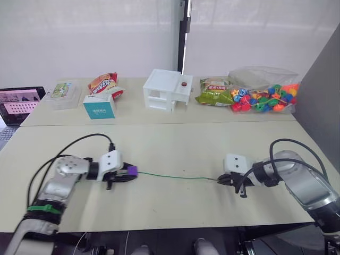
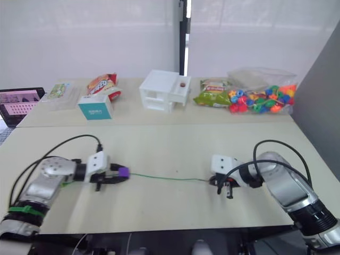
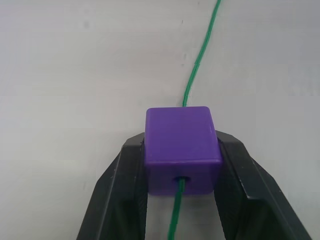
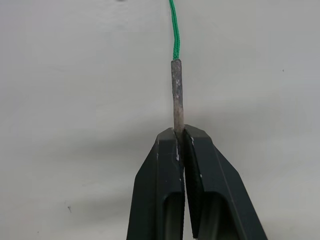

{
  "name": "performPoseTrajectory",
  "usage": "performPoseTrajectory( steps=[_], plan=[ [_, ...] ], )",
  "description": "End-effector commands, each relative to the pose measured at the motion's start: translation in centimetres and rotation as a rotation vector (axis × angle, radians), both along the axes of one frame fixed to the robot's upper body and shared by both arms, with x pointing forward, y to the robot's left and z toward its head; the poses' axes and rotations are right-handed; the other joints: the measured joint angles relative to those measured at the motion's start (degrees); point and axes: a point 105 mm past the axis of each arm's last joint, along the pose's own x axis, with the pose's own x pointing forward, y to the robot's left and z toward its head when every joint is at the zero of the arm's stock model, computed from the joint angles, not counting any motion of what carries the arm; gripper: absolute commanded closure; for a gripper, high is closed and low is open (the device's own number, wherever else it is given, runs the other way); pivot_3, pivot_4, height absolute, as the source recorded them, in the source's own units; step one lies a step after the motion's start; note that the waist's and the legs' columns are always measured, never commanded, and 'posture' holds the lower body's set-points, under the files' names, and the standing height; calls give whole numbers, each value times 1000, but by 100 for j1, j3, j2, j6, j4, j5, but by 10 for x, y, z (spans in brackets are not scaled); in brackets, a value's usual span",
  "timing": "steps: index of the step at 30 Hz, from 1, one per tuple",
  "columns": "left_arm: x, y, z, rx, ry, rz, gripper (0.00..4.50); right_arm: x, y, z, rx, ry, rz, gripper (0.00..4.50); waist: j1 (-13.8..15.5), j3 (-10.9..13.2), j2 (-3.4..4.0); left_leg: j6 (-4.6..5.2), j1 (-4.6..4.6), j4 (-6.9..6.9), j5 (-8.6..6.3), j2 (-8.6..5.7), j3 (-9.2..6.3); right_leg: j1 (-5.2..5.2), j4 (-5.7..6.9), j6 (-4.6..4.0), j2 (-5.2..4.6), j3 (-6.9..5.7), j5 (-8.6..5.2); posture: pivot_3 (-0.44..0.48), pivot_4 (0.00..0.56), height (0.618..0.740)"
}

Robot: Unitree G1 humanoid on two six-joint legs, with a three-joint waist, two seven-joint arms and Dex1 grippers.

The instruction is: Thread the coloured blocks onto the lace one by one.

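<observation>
A purple block (image 3: pixel 182 148) is clamped between my left gripper's two black fingers (image 3: pixel 125 195), low over the near left of the table; the same purple block (image 1: pixel 132 171) shows in the head view with my left gripper (image 1: pixel 127 174) shut on it. The green lace (image 1: pixel 172 177) runs through the block's hole and stretches right across the table. My right gripper (image 4: pixel 180 136) is shut on the lace's stiff greyish tip (image 4: pixel 177 92), and my right gripper (image 1: pixel 220 180) sits low at the near right.
Along the far side stand a white box (image 1: pixel 166 90), snack bags (image 1: pixel 105 84), a teal carton (image 1: pixel 99 106), and a clear bag of bright rounded beads (image 1: pixel 264 97). A laptop (image 1: pixel 16 106) sits at the far left. A table seam runs across the middle.
</observation>
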Motion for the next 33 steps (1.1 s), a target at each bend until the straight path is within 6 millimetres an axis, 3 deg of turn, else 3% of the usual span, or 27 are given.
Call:
performPoseTrajectory(
  steps=[1, 9, 14, 17, 19, 25, 30, 33],
  plan=[
    [-12, 36, -5, 83, 43, 52, 3285, 2, 7, 10, 5, -38, 46, 4500, 1, 1, 1, 0, -3, 0, 0, 0, 4, -6, 3, 0, 0, 2, 0, 0, 150, 740],
    [-20, 82, 1, 217, 62, 97, 3285, 3, 16, 12, 19, -41, 80, 4500, -8, 1, 3, 0, -10, 0, 0, 2, 11, -20, 9, -3, 0, 2, 1, 0, 150, 740],
    [-20, 96, 0, 270, 92, 120, 3285, 7, 18, 12, 25, -58, 74, 4500, 0, 2, 4, 1, -11, 0, 0, 4, 15, -23, 12, -5, 3, 2, 0, 0, 150, 740],
    [-14, 95, 6, 227, 93, 137, 3285, 9, 19, 12, 30, -65, 68, 4500, 5, 2, 4, 1, -12, 1, 0, 4, 16, -22, 15, -5, 3, 1, 0, 0, 150, 740],
    [-11, 90, 16, 172, 115, 127, 2224, 8, 20, 12, 35, -63, 69, 4500, 2, 2, 4, 1, -13, 1, 0, 4, 16, -24, 15, -5, 3, 1, 0, 0, 150, 740],
    [-5, 95, 45, 232, 68, 107, 297, 5, 23, 13, 58, -45, 76, 4500, 6, 6, -3, 0, -48, 13, 0, 4, 11, -46, 16, -5, 3, -4, 1, 0, 150, 740],
    [2, 87, 79, 326, 67, 50, 297, -1, 31, 12, 93, -16, 86, 4500, 10, 14, -17, 0, -61, 17, 0, 4, 7, -51, 16, -5, 3, -8, 1, 0, 150, 740],
    [1, 73, 76, 437, 101, -21, 297, -2, 35, 9, 106, -16, 78, 4500, 18, 14, -16, 0, -66, 19, 0, 3, 6, -50, 18, -4, 2, -8, 1, 0, 150, 740]
  ],
)
